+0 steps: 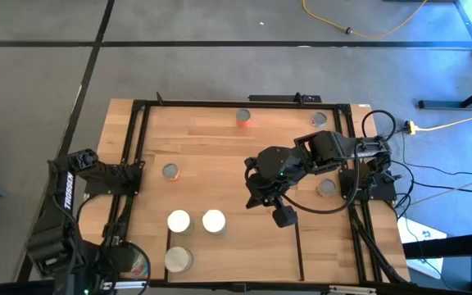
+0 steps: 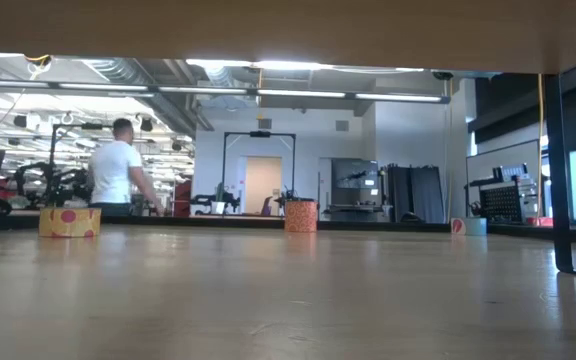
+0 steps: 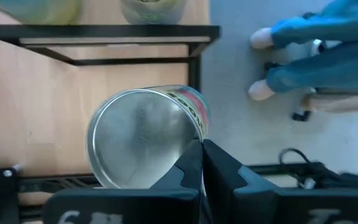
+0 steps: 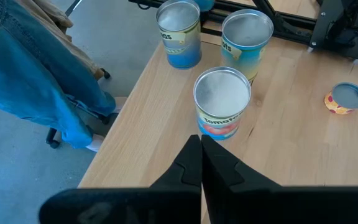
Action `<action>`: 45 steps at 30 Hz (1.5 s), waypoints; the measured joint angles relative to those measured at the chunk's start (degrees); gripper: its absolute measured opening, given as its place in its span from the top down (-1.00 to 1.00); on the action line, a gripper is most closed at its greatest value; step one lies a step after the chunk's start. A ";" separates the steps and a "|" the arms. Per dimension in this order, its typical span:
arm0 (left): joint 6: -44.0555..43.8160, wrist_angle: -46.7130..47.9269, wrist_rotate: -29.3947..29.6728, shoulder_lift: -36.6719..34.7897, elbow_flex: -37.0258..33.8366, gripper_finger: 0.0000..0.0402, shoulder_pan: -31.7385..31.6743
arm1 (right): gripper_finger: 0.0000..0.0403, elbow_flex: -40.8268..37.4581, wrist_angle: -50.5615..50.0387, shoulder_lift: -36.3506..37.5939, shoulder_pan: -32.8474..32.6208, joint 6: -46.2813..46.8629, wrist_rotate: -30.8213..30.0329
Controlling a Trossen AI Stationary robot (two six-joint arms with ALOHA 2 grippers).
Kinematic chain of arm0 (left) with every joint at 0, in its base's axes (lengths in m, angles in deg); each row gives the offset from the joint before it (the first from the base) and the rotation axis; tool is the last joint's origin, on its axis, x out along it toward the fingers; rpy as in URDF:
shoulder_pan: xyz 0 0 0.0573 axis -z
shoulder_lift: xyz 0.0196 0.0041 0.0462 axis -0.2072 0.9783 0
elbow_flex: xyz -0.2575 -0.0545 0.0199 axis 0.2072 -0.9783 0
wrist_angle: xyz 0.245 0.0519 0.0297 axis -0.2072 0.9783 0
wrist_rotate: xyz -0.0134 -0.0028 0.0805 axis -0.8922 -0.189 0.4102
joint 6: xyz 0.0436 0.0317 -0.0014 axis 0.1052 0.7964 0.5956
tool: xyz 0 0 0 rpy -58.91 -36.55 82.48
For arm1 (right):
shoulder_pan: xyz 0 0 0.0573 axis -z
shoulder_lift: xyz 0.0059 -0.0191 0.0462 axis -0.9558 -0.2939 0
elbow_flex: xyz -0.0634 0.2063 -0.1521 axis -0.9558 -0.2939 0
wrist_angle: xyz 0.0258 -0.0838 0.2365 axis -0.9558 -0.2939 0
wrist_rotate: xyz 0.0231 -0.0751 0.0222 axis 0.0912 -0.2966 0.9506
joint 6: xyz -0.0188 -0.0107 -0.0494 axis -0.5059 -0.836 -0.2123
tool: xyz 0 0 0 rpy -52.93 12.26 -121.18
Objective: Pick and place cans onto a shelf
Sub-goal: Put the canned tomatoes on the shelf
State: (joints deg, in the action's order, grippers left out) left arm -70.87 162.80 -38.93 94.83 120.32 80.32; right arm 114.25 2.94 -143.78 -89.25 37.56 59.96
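Several cans stand upright on the table. Two white-topped cans (image 1: 178, 221) (image 1: 213, 220) and a grey-topped can (image 1: 179, 260) are near the front left, at the shelf (image 1: 244, 254). An orange can (image 1: 243, 117) and a grey one (image 1: 319, 120) stand at the far edge. Small cans stand at mid left (image 1: 170, 172) and at the right (image 1: 327, 188). My right gripper (image 1: 283, 216) (image 4: 201, 149) is shut and empty above the table's middle. The tomato can (image 4: 222, 102) is ahead of it. My left gripper (image 3: 202, 155) is shut at the front left, beside the grey-topped can (image 3: 142, 137). My left gripper's shut fingertips (image 3: 194, 155) stand right at the grey-topped can's rim (image 3: 191, 134), on the side with the label. They hold it. The can hangs in the air.
Black frame bars (image 1: 138, 164) run along the table's left, far and right sides. Cables (image 1: 334, 205) trail from the right arm's base. A person in blue trousers (image 4: 36, 81) sits close to the table's near edge. Open wood lies between the middle cans (image 1: 220, 164).
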 joint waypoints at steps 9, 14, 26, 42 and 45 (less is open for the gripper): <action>3.00 0.02 1.78 0.00 7.53 1.00 0.00 | 1.00 0.00 0.02 0.01 -0.01 0.05 -0.01; 6.69 0.00 6.38 0.00 12.71 1.00 0.00 | 1.00 0.00 0.02 0.00 0.00 0.15 -0.01; 20.79 -0.91 15.07 -2.47 17.38 1.00 -1.76 | 1.00 0.00 0.06 0.00 0.07 0.28 -1.53; 48.01 -3.94 13.80 -3.23 17.36 1.00 -13.97 | 1.00 0.00 0.09 0.00 0.11 0.26 -3.07; 52.24 -6.78 13.80 -3.23 17.34 1.00 -16.31 | 1.00 0.00 0.10 0.00 0.11 0.24 -3.07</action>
State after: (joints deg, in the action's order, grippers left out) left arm -18.63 156.02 -25.13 91.59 137.66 64.01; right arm 114.25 3.05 -143.78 -89.14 37.80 56.89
